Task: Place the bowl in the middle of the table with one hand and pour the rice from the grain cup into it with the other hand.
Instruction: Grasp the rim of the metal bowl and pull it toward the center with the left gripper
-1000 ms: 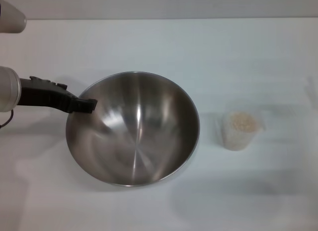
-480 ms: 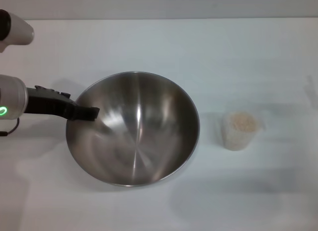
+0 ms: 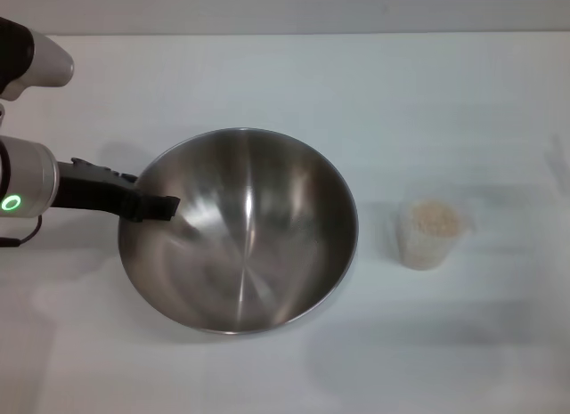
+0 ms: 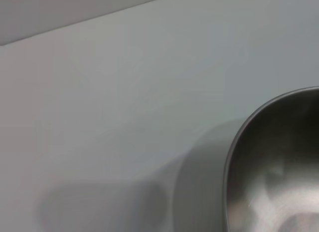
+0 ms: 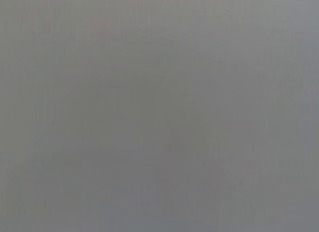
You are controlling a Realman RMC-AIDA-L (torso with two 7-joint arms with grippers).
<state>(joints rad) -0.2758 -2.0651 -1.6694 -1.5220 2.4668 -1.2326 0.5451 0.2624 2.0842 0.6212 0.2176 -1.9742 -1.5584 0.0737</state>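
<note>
The steel bowl [image 3: 254, 254] stands upright on the white table [image 3: 356, 85], a little left of the middle. It is empty. My left gripper [image 3: 158, 205] reaches in from the left, and its black tip lies over the bowl's left rim. Part of the bowl's rim and inside shows in the left wrist view [image 4: 279, 167]. The clear grain cup [image 3: 429, 236] stands upright to the right of the bowl, apart from it, with a heap of rice [image 3: 435, 220] inside. My right gripper is out of view, and the right wrist view shows only plain grey.
The table's far edge [image 3: 294, 33] runs across the top of the head view. Bare white tabletop lies around the bowl and the cup.
My left gripper has slid a little to the right and down, farther over the bowl's left rim. The bowl and the cup have not moved.
</note>
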